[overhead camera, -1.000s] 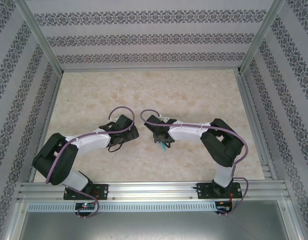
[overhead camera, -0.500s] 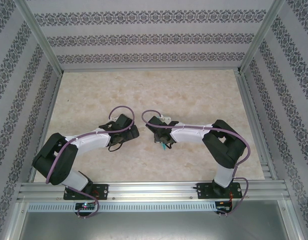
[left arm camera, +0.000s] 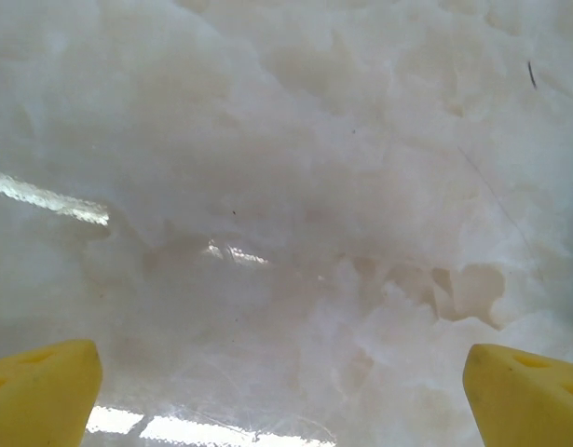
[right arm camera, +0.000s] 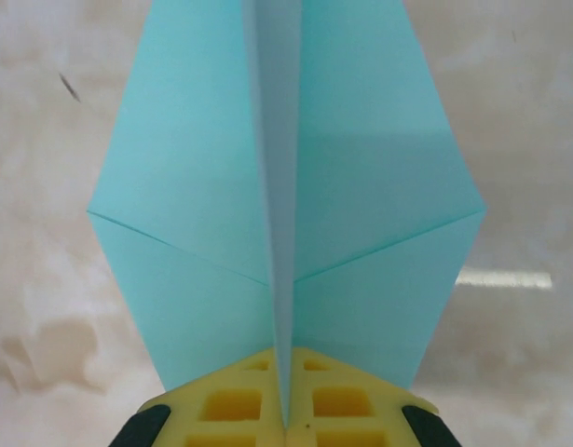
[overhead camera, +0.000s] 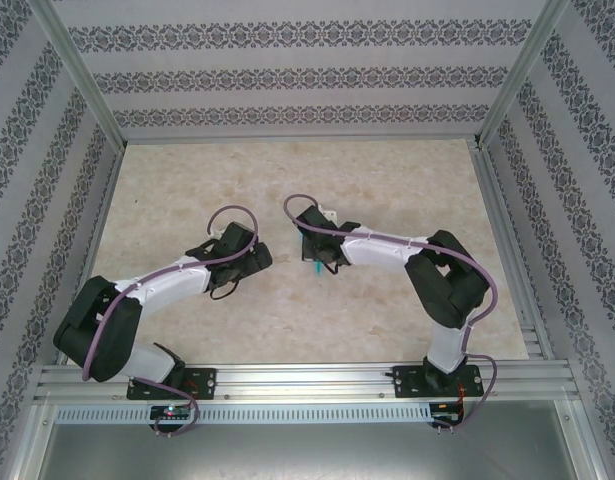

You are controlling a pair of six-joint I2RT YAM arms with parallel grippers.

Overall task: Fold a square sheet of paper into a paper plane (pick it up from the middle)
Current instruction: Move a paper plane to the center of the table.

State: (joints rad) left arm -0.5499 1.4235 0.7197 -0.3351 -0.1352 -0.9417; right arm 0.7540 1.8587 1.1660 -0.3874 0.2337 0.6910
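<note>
Nearest the right wrist camera, the right gripper [right arm camera: 284,410] is closed tight on the plane [right arm camera: 202,186]. Its two yellow pads [right arm camera: 232,405] meet on the centre crease partway along the plane, so the paper carries on beneath the fingers and also runs straight away from them. The long axis follows the crease, in line with the fingers. From the pinch the turquoise sheet flares out to a corner on each side about halfway up the view, with a diagonal fold line running from each corner back to the crease. Beyond these it narrows again toward the far end, which is cut off by the frame edge, so the tip itself cannot be seen. Blurred pale table [right arm camera: 528,140] lies behind the plane, and whether the paper touches it cannot be told. From above, both arms reach in from the near rail [overhead camera: 307,378] toward the table's middle. The plane shows as a small turquoise sliver just beside the right gripper, on its near side, too small to read its heading. The left gripper [overhead camera: 262,255] sits near it but apart, jaws spread wide, its yellow fingers [left arm camera: 39,386] over bare marbled surface, holding nothing. Patterned walls [overhead camera: 287,75] close the far side.
</note>
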